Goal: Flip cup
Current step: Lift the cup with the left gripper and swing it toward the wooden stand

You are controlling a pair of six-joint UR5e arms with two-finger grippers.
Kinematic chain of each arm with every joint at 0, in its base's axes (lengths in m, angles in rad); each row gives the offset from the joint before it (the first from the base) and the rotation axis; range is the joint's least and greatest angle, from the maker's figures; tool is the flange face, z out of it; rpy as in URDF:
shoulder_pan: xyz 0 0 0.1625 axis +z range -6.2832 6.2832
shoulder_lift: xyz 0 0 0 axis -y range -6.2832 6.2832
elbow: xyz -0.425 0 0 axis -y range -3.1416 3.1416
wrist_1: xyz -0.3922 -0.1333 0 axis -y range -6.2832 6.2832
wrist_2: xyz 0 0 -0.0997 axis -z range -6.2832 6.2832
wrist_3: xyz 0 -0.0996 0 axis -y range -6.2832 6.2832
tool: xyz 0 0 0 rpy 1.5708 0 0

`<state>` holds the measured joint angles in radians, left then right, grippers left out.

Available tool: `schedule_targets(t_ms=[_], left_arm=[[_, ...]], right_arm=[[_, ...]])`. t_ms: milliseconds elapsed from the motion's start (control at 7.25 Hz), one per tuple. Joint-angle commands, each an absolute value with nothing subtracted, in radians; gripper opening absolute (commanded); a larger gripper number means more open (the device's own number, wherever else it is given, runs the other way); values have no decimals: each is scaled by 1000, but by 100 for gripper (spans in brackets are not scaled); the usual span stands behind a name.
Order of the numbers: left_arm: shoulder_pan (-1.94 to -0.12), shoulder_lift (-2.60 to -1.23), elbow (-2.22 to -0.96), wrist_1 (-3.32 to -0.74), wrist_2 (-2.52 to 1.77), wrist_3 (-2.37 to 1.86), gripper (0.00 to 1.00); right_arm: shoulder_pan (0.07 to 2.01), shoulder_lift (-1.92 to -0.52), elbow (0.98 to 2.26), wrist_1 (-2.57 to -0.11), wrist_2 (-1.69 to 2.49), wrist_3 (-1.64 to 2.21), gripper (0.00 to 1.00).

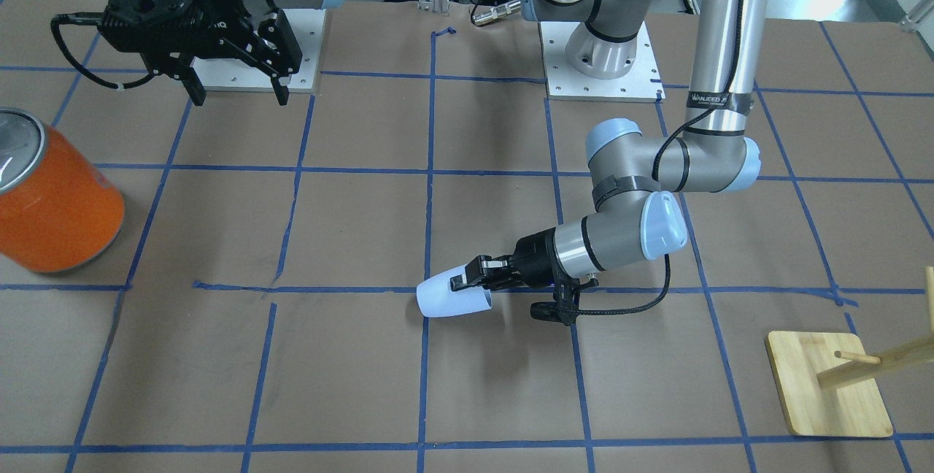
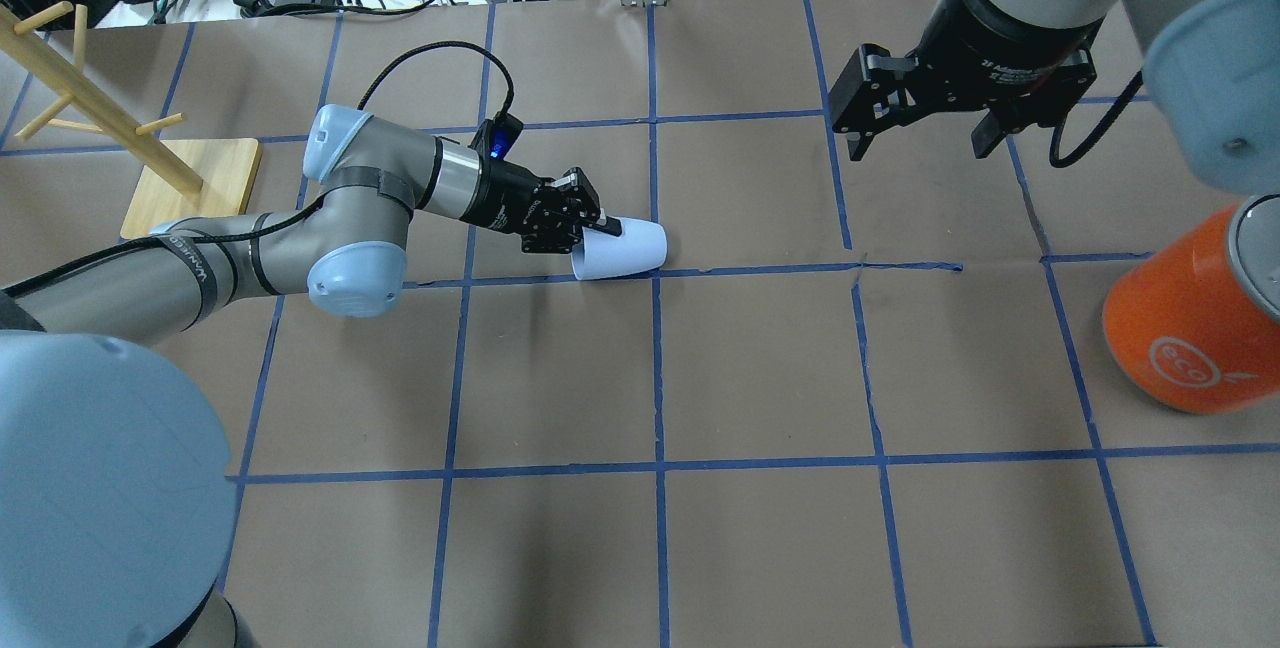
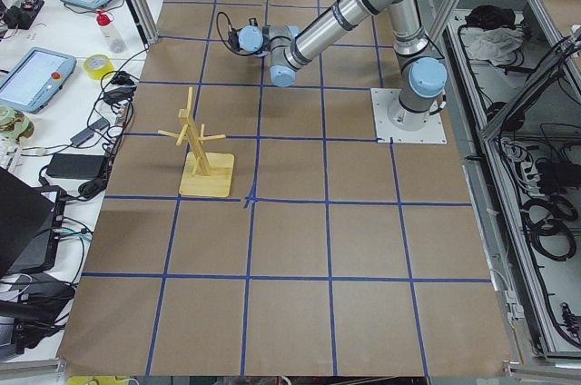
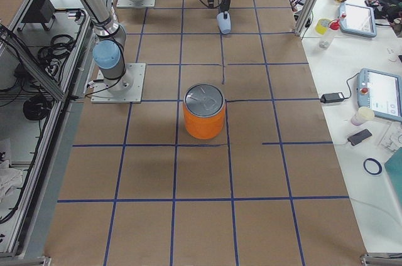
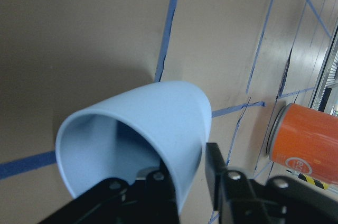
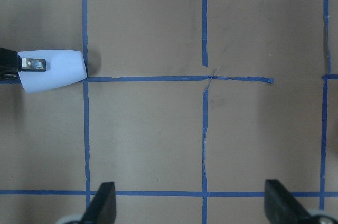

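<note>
The pale lavender-blue cup [image 1: 441, 301] lies on its side near the table's middle, its rim toward my left arm and its base pointing away. My left gripper [image 1: 467, 277] is shut on the cup's rim wall, one finger inside and one outside, as the left wrist view shows [image 5: 158, 123]. I cannot tell if the cup touches the paper. It also shows in the overhead view [image 2: 628, 248] and the right wrist view [image 6: 58, 70]. My right gripper [image 2: 920, 146] is open and empty, held high over the table's far side.
A large orange can [image 2: 1190, 328] with a silver top stands at the robot's right side of the table. A wooden peg stand [image 2: 190, 188] stands at the robot's left, behind my left arm. Blue tape lines grid the brown paper.
</note>
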<state>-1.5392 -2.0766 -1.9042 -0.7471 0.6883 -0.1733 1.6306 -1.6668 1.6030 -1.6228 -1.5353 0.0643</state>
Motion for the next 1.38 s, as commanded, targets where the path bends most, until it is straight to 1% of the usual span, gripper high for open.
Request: schedule_targets(t_ms=[0,414,552,690,966,1241], left_arm=[[-1545,-2056,-1870,-741,707,-251,0],[-1551,-1971,-1832,-753,753,-325,0],[-1554,-1948,-1798,-762,900,-324,0],[-1552,-1931,-1760,-837,952,-310,0],[-1548,-1899,-1672,-996,1236,-232,0],[-1539,-1893,-1587,-1122,1456,-67,0]], right_arm=[[1631,-1667,1603,-1621,-1537,66,100],[1631,-1667,1603,-1623,-1536,66,100],[1631,-1667,1603,-1621,-1537,66,100],[1631,-1667,1605,-1621,-1537,67,100],[1631,-1667,1605,-1623,-1537,69,100],[1631,-1667,1605,-1623,-1537,69,100]])
